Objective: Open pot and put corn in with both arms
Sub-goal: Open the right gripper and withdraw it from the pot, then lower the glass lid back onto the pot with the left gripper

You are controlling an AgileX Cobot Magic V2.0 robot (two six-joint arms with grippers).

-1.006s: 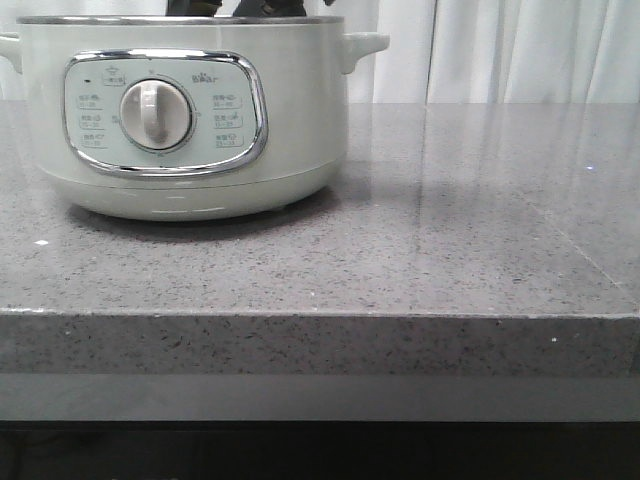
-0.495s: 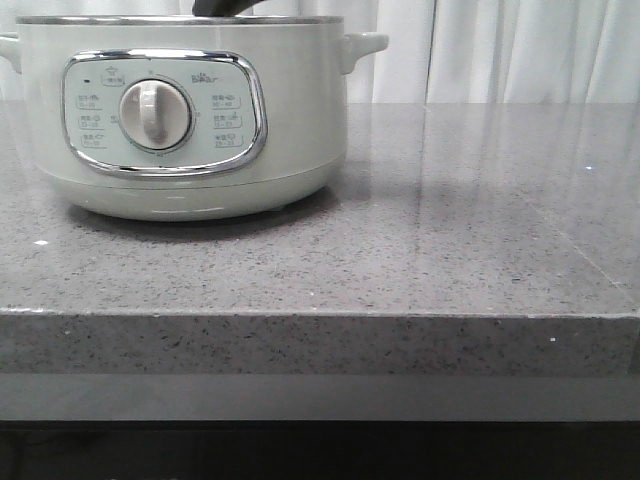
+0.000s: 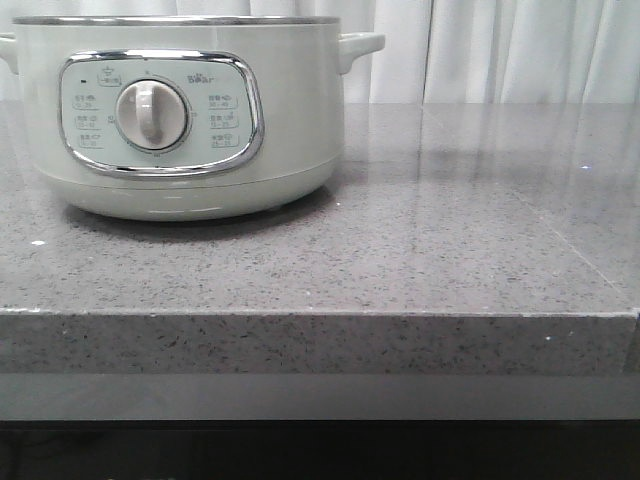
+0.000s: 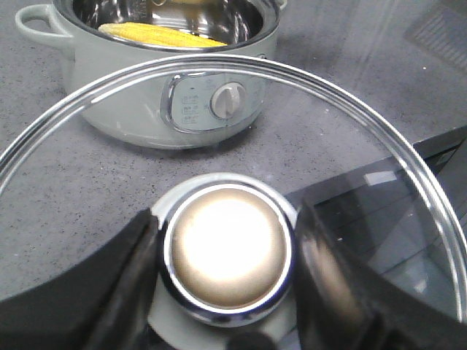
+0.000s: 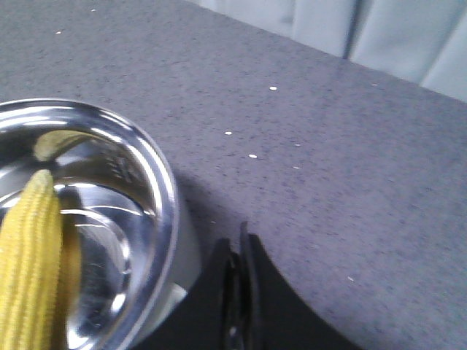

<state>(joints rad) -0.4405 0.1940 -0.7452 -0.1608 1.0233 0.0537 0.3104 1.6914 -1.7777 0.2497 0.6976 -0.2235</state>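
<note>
While the lid is off, read the scene from the nearest item outward.

Left gripper (image 4: 226,262): clenched on the lid knob (image 4: 225,248), one black finger pressed to each side; nearest the left wrist camera.
Lid (image 4: 365,146): glass with a steel rim, held in the air apart from the pot, with counter and a dark drop-off visible through it.
Lid risk: the knob is smooth and rounded, so it may slip between the fingers; the glass would then strike the counter or go over the edge.
Right gripper (image 5: 239,292): jaws pressed together, nothing between them; raised well above the pot rim, clear of the pot.
Right gripper risk: slight; a sideways move from this spot should pass over the rim.
Counter (image 3: 450,250): grey speckled stone, front edge near the camera in the front view.
Pot (image 3: 190,110): upright on the counter's left side, dial facing front, uncovered.
Corn (image 4: 160,34): lying inside the steel bowl, against the wall; the placing step looks done.
Corn risk: slight; it sits below the rim as far as both wrist views show, so a returning lid should clear it.
Re-covering risk: an off-centre descent would land the rim of the lid on the pot edge and tilt it.
</note>
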